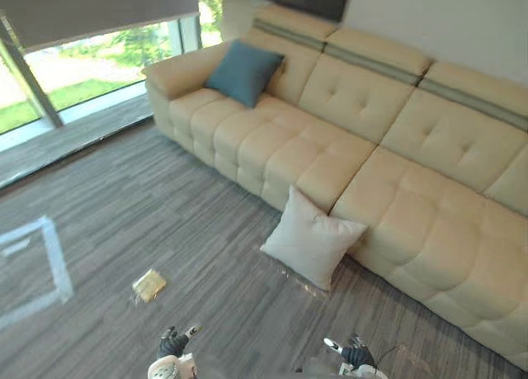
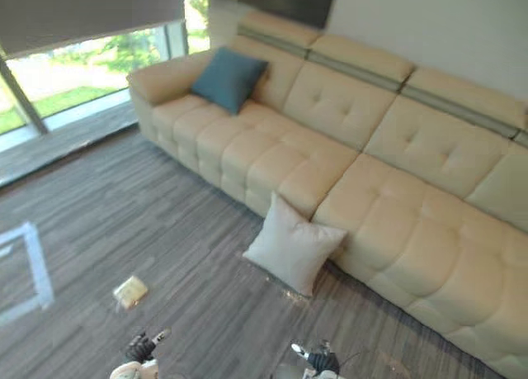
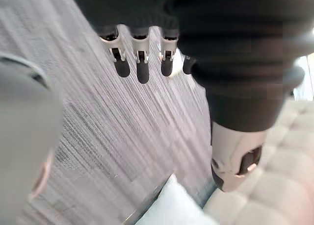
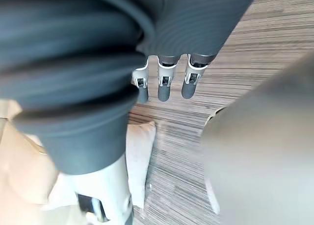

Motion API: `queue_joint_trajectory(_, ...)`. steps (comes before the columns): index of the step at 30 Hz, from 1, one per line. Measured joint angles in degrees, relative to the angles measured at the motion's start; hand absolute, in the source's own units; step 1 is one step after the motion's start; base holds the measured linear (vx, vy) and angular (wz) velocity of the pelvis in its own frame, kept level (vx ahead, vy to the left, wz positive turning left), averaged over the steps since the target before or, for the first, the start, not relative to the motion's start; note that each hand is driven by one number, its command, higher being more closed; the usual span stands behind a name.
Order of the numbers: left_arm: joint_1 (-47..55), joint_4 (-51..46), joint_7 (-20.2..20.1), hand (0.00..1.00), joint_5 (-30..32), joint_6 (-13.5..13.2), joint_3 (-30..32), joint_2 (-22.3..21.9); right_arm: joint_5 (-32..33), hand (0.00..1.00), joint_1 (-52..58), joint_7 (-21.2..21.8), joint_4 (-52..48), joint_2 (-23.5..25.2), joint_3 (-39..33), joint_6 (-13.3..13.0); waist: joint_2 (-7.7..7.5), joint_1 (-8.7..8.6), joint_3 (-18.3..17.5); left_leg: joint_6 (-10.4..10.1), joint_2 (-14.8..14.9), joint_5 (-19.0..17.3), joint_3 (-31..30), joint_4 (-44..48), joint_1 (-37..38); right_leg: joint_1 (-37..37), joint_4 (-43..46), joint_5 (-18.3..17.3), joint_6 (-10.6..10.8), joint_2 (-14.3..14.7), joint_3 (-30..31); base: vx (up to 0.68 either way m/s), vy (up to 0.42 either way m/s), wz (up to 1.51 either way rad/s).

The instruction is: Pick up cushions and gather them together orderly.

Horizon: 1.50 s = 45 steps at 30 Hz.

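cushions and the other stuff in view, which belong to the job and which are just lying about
Job: white cushion on the floor against the sofa; blue cushion on the sofa.
Lying about: small yellowish object; tape outline on the floor.

We log the sofa (image 1: 346, 139) as cream, leather-like, tufted, with a soft sheen; the teal cushion (image 1: 244, 71) as matt woven cloth; the white cushion (image 1: 312, 239) as smooth cloth; the floor (image 1: 165, 214) as grey, streaked, matt; the left hand (image 3: 142, 58) as matt ribbed cover, dark grey fingers with pale joints.
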Motion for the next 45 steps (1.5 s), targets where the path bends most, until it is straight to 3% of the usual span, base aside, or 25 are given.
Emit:
queue_joint_trajectory(2,-0.4,0.9,-0.1,0.0,0.4,0.2,-1.1,-0.3,0.0,0.0,-2.0,0.0,0.2,-1.2,0.0,0.0,1.62,-0.81,1.3,-0.8,0.0,0.2,1.3,-2.4,2.1,-3.9,-4.7,2.1,-3.4,0.4,-4.5,0.41,0.061,-0.41)
queue_joint_trajectory(3,-0.8,1.3,-0.1,0.0,0.6,0.6,-1.9,-0.5,0.0,0.0,-4.1,0.1,1.0,-2.3,0.0,0.0,2.79,-1.58,3.2,-2.6,0.0,0.6,2.4,-4.2,4.7,-6.6,-11.1,5.9,-6.3,2.3,-7.3,0.33,-0.006,-0.35)
queue_joint_trajectory(4,-0.6,1.3,-0.1,0.0,1.0,0.8,-2.3,-0.3,0.0,0.0,-4.6,0.1,1.5,-2.5,0.0,0.0,2.74,-1.65,3.6,-3.5,-0.5,0.9,2.6,-5.0,5.8,-6.5,-17.2,10.5,-7.5,3.8,-8.2,0.52,-0.039,-0.3)
queue_joint_trajectory(5,-0.3,1.3,-0.3,0.0,1.5,0.7,-2.6,0.3,0.1,0.0,-3.7,0.1,1.7,-2.3,0.1,-0.3,1.18,-1.76,3.5,-3.9,-2.7,0.8,1.5,-5.4,8.2,-6.1,-22.9,19.2,-10.6,4.7,-7.0,0.61,-0.097,-0.16)
queue_joint_trajectory(6,-1.0,1.8,-0.1,0.0,2.2,0.7,-2.3,0.1,0.4,0.0,-3.9,0.5,1.7,-2.7,-0.2,-0.5,1.57,-1.77,3.8,-5.0,-2.7,0.1,0.4,-4.6,9.8,-6.2,-20.5,17.8,-14.0,5.4,-5.9,0.53,-0.094,-0.29)
queue_joint_trajectory(7,-0.9,1.7,-0.2,0.0,2.4,0.5,-2.0,-0.6,0.3,0.0,-4.6,0.4,1.7,-3.3,-0.3,-0.5,3.12,-1.64,3.6,-5.4,-0.6,0.3,0.1,-2.3,9.2,-6.1,-20.1,16.3,-14.2,6.9,-5.5,0.53,-0.148,-0.33)
queue_joint_trajectory(9,-1.2,1.2,-0.2,0.0,2.8,0.3,-1.4,-1.7,0.3,0.0,-4.7,0.7,1.2,-3.0,-0.4,-0.7,5.14,-2.14,4.7,-6.4,4.6,3.3,-3.6,17.4,1.7,-2.6,-22.3,13.1,-13.8,10.3,-5.4,0.5,-0.201,-0.23)
queue_joint_trajectory(10,-1.2,0.3,-0.3,0.0,2.7,0.2,0.7,-2.7,0.3,0.0,-4.5,0.5,1.3,-2.9,-0.3,-0.6,5.97,-1.91,5.2,-5.9,8.8,4.2,-6.3,31.1,-3.5,1.2,-24.7,12.5,-14.2,12.7,-5.4,0.44,-0.161,-0.3)
queue_joint_trajectory(11,-1.2,-0.6,-0.3,0.0,2.7,0.1,1.4,-2.7,0.3,0.0,-4.0,0.3,1.5,-2.8,-0.3,-0.4,5.79,-1.45,5.5,-6.0,10.8,3.9,-6.9,37.5,-6.0,4.2,-25.5,11.4,-14.6,13.5,-5.4,0.36,-0.101,-0.28)
queue_joint_trajectory(13,-1.1,-2.0,-0.3,0.0,2.6,-0.2,1.6,-2.2,0.5,0.0,-3.4,-0.2,1.4,-1.8,-0.3,-0.4,4.18,-1.25,6.4,-5.6,11.1,2.9,-8.0,41.3,-10.0,10.0,-27.1,9.4,-14.6,13.8,-4.6,0.42,-0.121,-0.2)
queue_joint_trajectory(15,-1.1,-3.6,-0.2,0.0,2.6,-0.3,1.7,-2.2,0.5,0.0,-3.3,-0.4,1.4,-1.2,-0.5,-0.4,3.44,-0.95,6.6,-5.6,10.1,2.2,-8.1,37.3,-14.0,13.0,-29.3,9.0,-13.8,13.8,-3.2,0.4,-0.123,-0.3)
queue_joint_trajectory(18,-1.1,-4.7,-0.1,0.0,2.5,-0.4,1.8,-3.0,0.5,0.0,-3.2,-0.7,1.0,-0.9,-2.1,-0.3,3.79,-0.32,6.6,-4.7,5.7,1.3,-8.6,22.0,-17.1,16.6,-31.1,8.0,-12.1,13.9,-1.0,0.3,-0.011,-0.36)
queue_joint_trajectory(19,-1.1,-4.7,-0.1,0.0,2.5,-0.4,1.9,-3.5,0.5,0.0,-3.0,-0.9,1.0,-1.0,-2.5,-0.3,4.2,0.07,6.4,-4.5,2.8,2.4,-10.9,13.0,-16.5,17.0,-31.0,7.5,-11.1,14.1,0.4,0.29,0.038,-0.46)
queue_joint_trajectory(21,-1.0,-4.5,-0.1,0.0,2.4,-0.3,2.4,-3.9,0.3,0.0,-3.0,-1.0,0.6,-0.7,-2.5,-0.1,4.58,0.99,5.8,-1.4,0.1,8.9,-14.4,4.3,-14.1,18.9,-31.1,6.9,-9.9,14.8,3.7,0.3,0.058,-0.65)
queue_joint_trajectory(25,0.2,-4.4,-0.1,0.0,2.2,-0.5,3.2,-3.2,0.2,0.0,-1.6,-1.1,-0.7,1.1,-2.4,-0.3,2.26,1.3,3.4,-1.0,-0.6,9.2,-12.5,-0.8,-9.9,19.7,-31.7,7.5,-7.3,14.0,6.1,0.25,0.047,-0.27)
queue_joint_trajectory(29,0.7,-3.5,-0.2,0.0,2.1,-0.4,4.9,-3.6,-0.5,0.0,-1.7,-1.1,-0.7,2.1,-2.4,-0.4,2.19,2.12,2.9,-1.0,0.6,9.2,-9.8,-3.8,-5.1,19.2,-26.4,8.6,-5.1,14.2,7.4,0.15,0.038,-0.38)
queue_joint_trajectory(30,0.9,-3.4,-0.2,0.0,2.2,-0.4,5.0,-3.9,-1.7,0.0,-2.3,-0.9,-0.7,2.8,-1.9,-0.5,2.66,2.29,3.0,-0.8,2.1,9.1,-8.1,-4.3,-3.3,15.4,-17.1,7.3,-2.2,13.3,7.1,0.03,-0.016,-0.46)
queue_joint_trajectory(33,1.3,-3.2,-0.2,0.0,2.2,-0.4,5.0,-3.4,-1.7,0.0,-2.2,-0.7,-0.9,3.1,-1.5,-0.7,2.26,2.2,2.8,-0.7,2.6,9.0,-8.1,-4.1,-1.7,11.6,-8.6,3.6,-1.8,8.1,6.3,0.02,-0.085,-0.26)
queue_joint_trajectory(34,1.4,-3.0,-0.3,0.0,2.2,-0.4,5.0,-3.2,-1.7,0.0,-2.0,-0.7,-0.8,2.7,-1.5,-0.8,2.11,2.1,2.8,-0.6,3.2,8.3,-8.4,-2.1,-1.7,11.5,-9.2,4.0,-1.7,3.8,6.0,0.0,-0.189,0.06)
queue_joint_trajectory(35,1.4,-3.0,-0.3,0.0,2.2,-0.5,5.0,-2.9,-1.7,0.0,-1.9,-0.7,-0.4,2.3,-1.5,-0.7,1.27,2.24,2.4,-2.0,3.1,6.8,-8.7,-0.5,-1.8,11.3,-12.5,7.8,-2.6,-1.2,5.6,0.0,-0.226,0.05)
queue_joint_trajectory(36,1.4,-3.0,-0.3,0.0,2.3,-0.5,4.9,-2.8,-1.7,0.0,-1.8,-0.7,-0.3,2.3,-1.5,-0.7,1.07,2.22,2.4,-3.0,3.2,6.1,-9.0,-0.1,-1.8,11.3,-13.4,8.1,-1.4,-2.1,6.1,0.01,-0.277,0.08)
queue_joint_trajectory(37,0.9,-2.2,-0.2,0.0,2.2,-0.3,5.1,-2.5,-1.7,0.0,-1.8,-0.7,-0.2,2.4,-1.5,-0.7,0.66,2.06,2.1,-5.0,3.7,3.9,-11.2,1.4,-3.1,12.4,-15.1,6.1,-0.5,-0.2,5.8,-0.03,-0.299,-0.02)
queue_joint_trajectory(38,0.8,-1.8,-0.3,0.0,2.3,-0.4,4.9,-3.2,-1.8,0.0,-1.6,-0.8,0.1,1.5,-1.6,-0.7,1.94,2.08,1.5,-4.8,4.6,3.7,-13.2,2.1,-4.8,12.8,-18.8,5.1,-0.5,1.7,5.6,-0.03,-0.235,-0.05)
queue_joint_trajectory(41,0.5,-1.3,-0.3,0.0,2.5,-0.3,4.5,-3.4,-1.7,0.0,-2.4,-0.9,2.2,-0.8,-1.7,-0.4,3.15,1.32,1.5,-6.2,6.1,4.5,-15.4,3.0,-7.7,12.4,-22.0,4.8,-1.3,4.4,4.9,-0.05,-0.207,-0.05)
queue_joint_trajectory(45,0.4,-1.3,-0.1,0.0,2.5,-0.5,2.7,-2.6,-1.7,0.0,-1.0,-1.2,4.2,-1.7,-1.3,-0.4,2.51,1.96,1.2,-7.5,7.4,5.2,-16.6,2.2,-7.9,13.1,-23.3,5.3,-2.0,6.0,3.9,-0.06,-0.091,0.1)
